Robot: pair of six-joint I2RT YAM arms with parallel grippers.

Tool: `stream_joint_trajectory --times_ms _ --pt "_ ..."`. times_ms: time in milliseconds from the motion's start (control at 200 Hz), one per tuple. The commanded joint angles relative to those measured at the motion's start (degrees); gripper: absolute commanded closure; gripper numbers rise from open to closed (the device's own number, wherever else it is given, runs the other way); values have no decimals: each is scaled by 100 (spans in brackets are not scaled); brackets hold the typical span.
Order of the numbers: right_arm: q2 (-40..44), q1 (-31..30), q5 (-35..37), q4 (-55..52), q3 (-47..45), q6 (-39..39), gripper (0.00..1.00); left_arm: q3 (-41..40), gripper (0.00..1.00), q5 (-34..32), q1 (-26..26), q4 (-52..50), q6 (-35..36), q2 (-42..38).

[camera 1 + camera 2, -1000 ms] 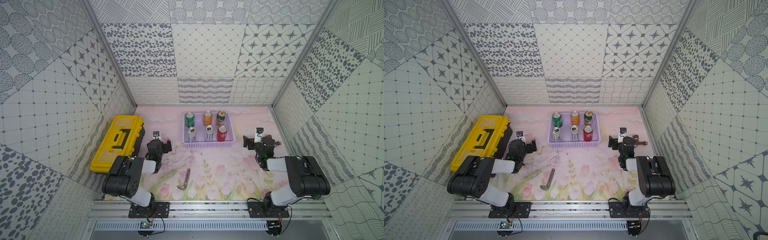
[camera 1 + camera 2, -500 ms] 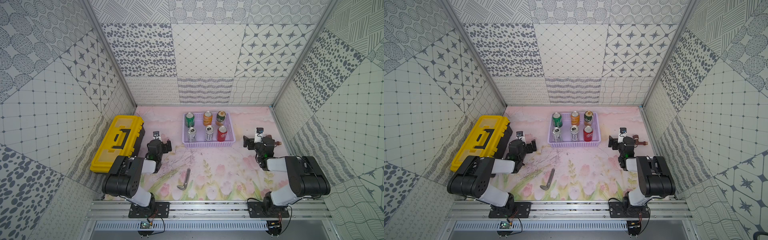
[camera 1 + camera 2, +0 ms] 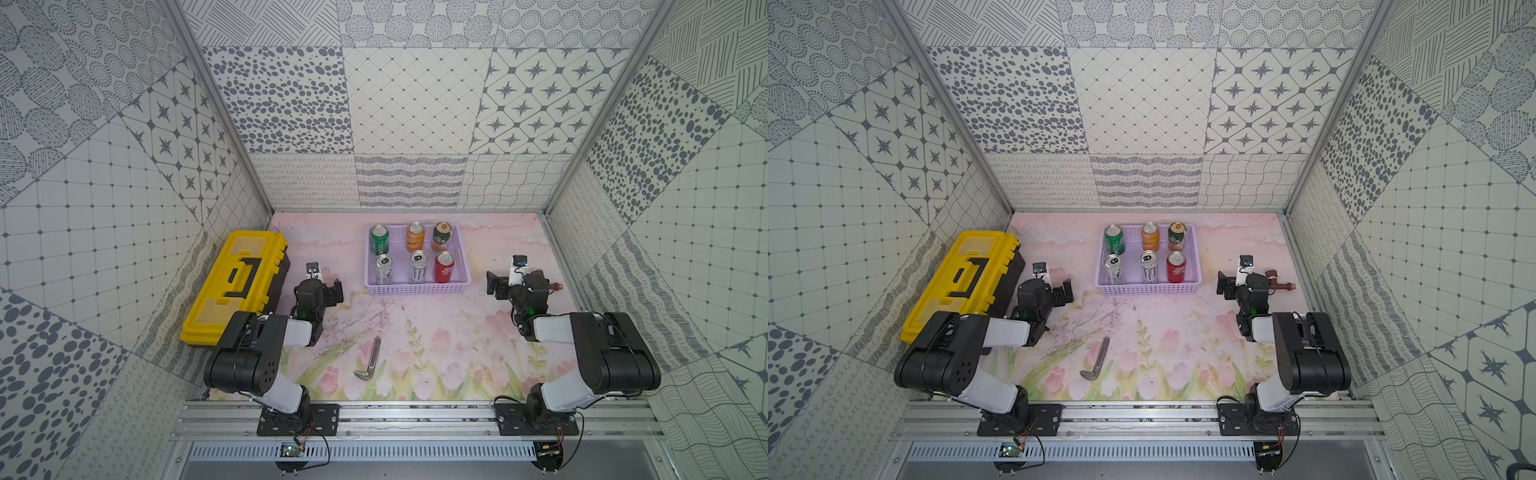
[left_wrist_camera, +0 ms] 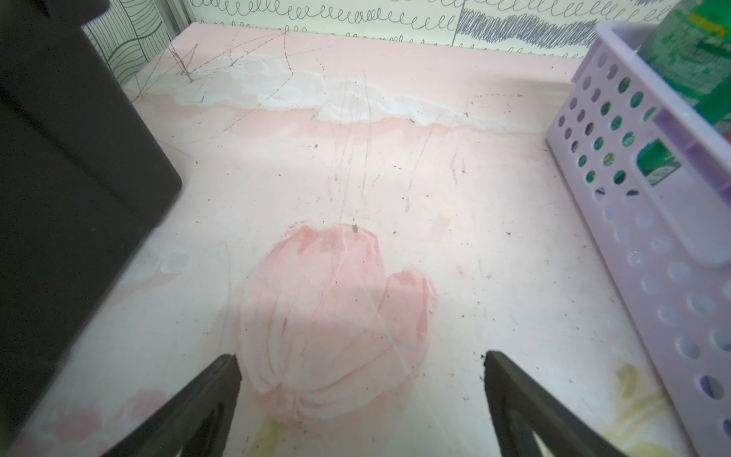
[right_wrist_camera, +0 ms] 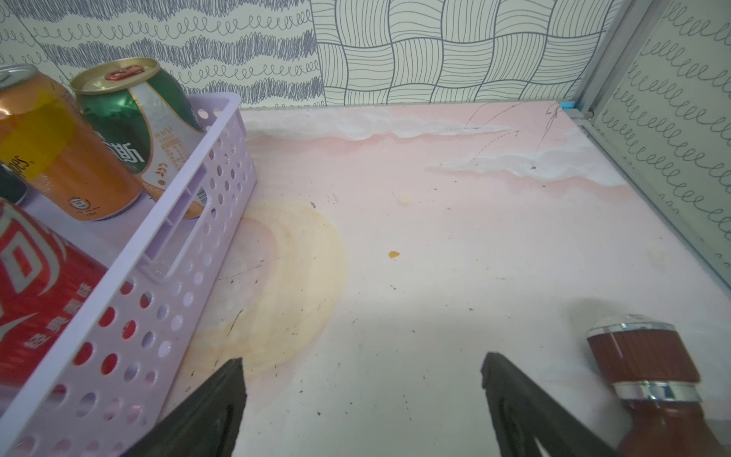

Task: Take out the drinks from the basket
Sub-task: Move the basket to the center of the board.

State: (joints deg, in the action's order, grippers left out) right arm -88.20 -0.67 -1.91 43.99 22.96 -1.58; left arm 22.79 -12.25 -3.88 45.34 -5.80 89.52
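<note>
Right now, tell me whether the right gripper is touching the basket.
Apart. The right wrist view shows bare tabletop between the right gripper and the basket wall.

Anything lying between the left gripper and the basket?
Nothing. Only bare mat separates the open left gripper from the basket, shown clearest in the left wrist view.

Light was bright, even and diffuse in both top views, casting only a soft shadow beside the yellow toolbox [image 3: 232, 286]. Those views were sharp, though stretched toward the edges by a wide lens. In the wrist views a dim band of shade crossed the near table [image 4: 455, 324]. There the basket [image 4: 652, 245] and a brown bottle [image 5: 648, 368] blurred toward the frame edges.
</note>
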Motion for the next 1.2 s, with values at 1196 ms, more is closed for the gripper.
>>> stream_joint_trajectory --times_ms 1196 --pt "1579 514 1100 -3230 1387 -3460 3 2933 0 1616 -48 -2995 -4507 -756"
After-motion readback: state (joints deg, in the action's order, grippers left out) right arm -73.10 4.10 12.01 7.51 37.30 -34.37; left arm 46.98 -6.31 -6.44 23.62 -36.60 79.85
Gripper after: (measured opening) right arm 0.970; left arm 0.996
